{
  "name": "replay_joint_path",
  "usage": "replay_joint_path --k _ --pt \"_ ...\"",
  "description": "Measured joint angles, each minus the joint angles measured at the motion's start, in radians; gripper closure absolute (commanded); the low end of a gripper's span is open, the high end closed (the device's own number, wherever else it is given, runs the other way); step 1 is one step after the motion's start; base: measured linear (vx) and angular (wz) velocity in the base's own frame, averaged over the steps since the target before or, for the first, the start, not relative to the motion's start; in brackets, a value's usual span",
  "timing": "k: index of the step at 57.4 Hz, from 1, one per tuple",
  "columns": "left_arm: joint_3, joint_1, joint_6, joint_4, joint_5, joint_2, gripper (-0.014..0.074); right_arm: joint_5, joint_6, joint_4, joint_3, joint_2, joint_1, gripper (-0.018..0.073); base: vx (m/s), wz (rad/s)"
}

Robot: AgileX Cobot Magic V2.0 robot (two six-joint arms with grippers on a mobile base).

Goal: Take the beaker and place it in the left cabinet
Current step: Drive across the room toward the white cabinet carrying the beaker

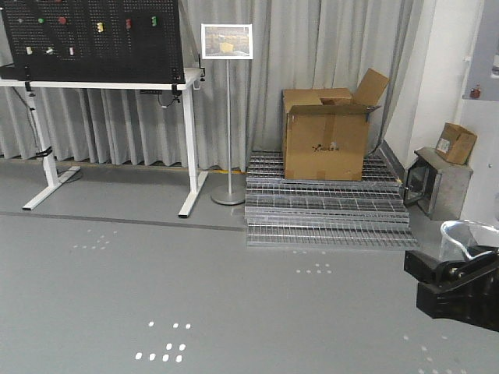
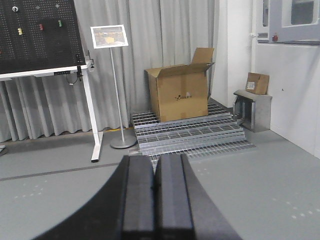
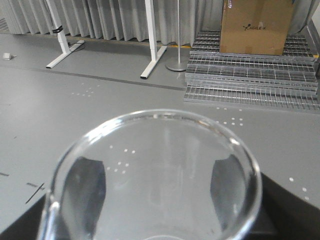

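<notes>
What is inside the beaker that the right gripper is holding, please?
Nothing shows inside the beaker: the glass looks clear and empty, dark fingers of the right gripper visible through its walls. Its bottom lies below the picture's edge.

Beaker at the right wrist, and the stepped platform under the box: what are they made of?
The beaker looks like clear, glossy glass: the floor shows through it and its rim catches highlights. The stepped platform looks like bare grey metal grating, judging by its open bars.

Front and both wrist views face the same distant cardboard box (image 1: 326, 144).
</notes>
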Motion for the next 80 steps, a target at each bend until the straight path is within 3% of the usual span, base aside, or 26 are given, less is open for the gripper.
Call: replay_joint_path --k 55,80 --pt "0.0 0.0 0.0 0.0 0.0 0.0 0.0596 0.0 0.0 0.0 0.0 0.0 0.0 0.0564 0.61 -0.07" --pt "0.0 0.0 0.0 0.0 0.0 0.0 0.0596 0.0 0.0 0.0 0.0 0.0 0.0 0.0564 0.59 -0.33"
